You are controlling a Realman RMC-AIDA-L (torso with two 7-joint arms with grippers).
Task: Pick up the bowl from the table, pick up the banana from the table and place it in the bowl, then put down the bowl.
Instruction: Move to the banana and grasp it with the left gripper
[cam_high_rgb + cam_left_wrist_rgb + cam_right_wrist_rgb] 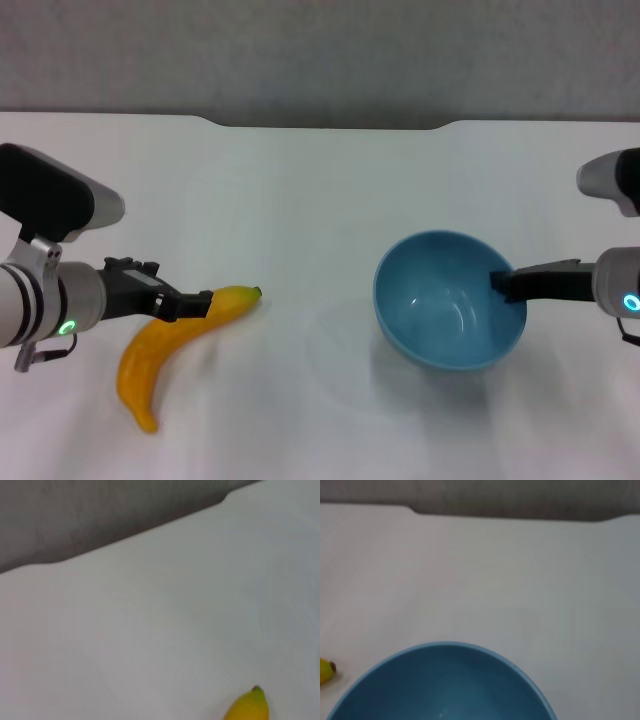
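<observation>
The yellow banana (160,355) lies on the white table (320,200) at the left, its dark tip toward the middle. My left gripper (192,303) is open above the banana's upper part, near the tip end. The banana's tip shows in the left wrist view (248,707). The light-blue bowl (445,305) is at the right, tilted a little. My right gripper (503,284) is shut on its right rim and holds it just off the table. The bowl fills the bottom of the right wrist view (442,685), where the banana's tip (326,670) also shows.
The table's far edge has a shallow notch (325,125) in the middle, with a grey wall behind it. Bare white tabletop lies between the banana and the bowl.
</observation>
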